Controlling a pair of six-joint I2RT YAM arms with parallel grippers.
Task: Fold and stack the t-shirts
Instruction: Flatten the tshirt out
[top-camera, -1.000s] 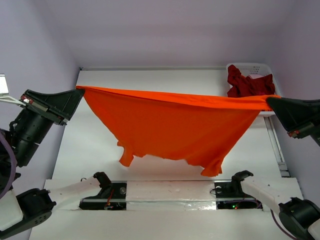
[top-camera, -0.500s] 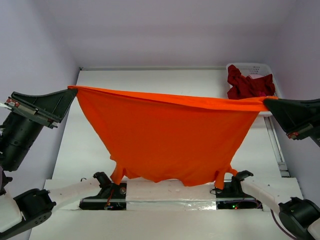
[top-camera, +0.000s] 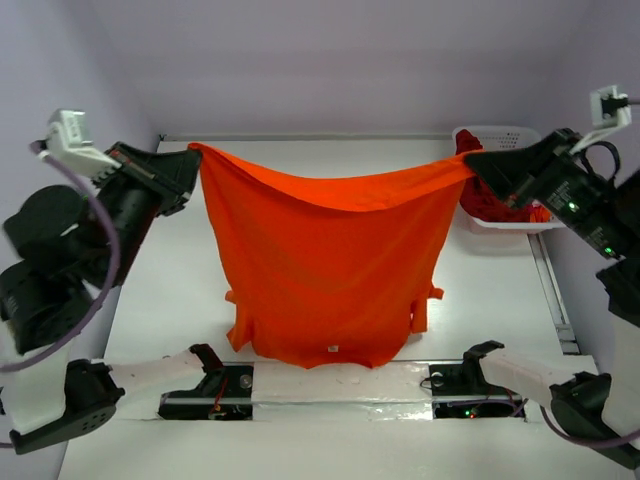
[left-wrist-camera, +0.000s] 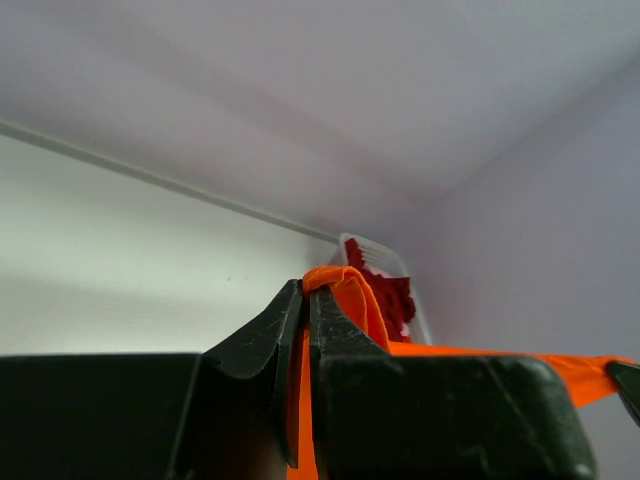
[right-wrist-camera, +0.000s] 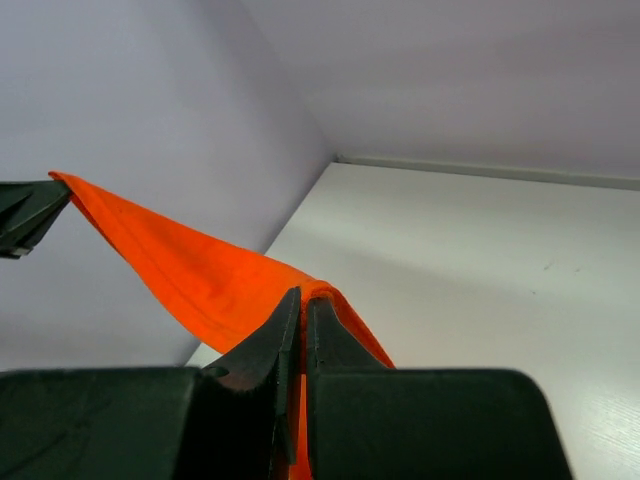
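the orange t-shirt (top-camera: 325, 270) is held up over the bench (top-camera: 170, 300), spread between the two hands, to the left of the white lattice basket (top-camera: 505, 134). the left hand (top-camera: 190, 168) is closed on one corner of the shirt's upper edge, at the end of the shirt farthest from the basket. in the left wrist view its fingers (left-wrist-camera: 262, 335) are seen pinched together with a fold of orange cloth squeezed between them, and the basket is seen beyond them. the right hand (top-camera: 470, 165) is closed on the other upper corner, just in front of the basket and overlapping it in the top view. in the right wrist view orange cloth is clamped between the shut fingers (right-wrist-camera: 262, 340), and a band of it runs off toward the tip of the left hand.

the upper edge sags a little between the two grips. the body of the shirt hangs down from that edge, with the short sleeves (top-camera: 232, 298) low on either side and the neck at the bottom, where a small white label (top-camera: 333, 349) is seen. whether the lowest part of the shirt touches the bench cannot be told.

the dark red t-shirt (top-camera: 520, 210) lies crumpled inside the basket, partly hidden behind the right hand.
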